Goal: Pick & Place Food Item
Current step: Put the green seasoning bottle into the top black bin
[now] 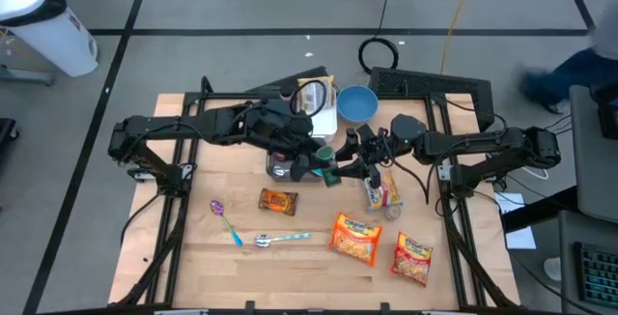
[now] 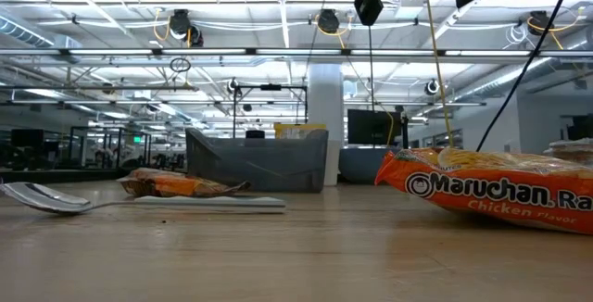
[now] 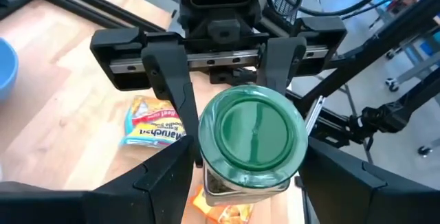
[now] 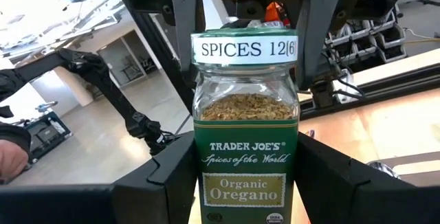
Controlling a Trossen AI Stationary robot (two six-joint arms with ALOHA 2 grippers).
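1. My left gripper (image 4: 251, 18) is still part open around the oregano jar (image 4: 245, 135) near its lid.
2. My right gripper (image 3: 227, 66) grips its body, mid-air above the table (image 1: 290, 267).
3. I'd loosen one side only once the other grips, slowly.

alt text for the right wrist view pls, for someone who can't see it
A glass jar of Trader Joe's organic oregano, green lid labelled "SPICES 12(6)", fills the centre, upright between the right gripper in the foreground and the left gripper facing it from behind. Beyond are the left arm, wooden table and room floor.
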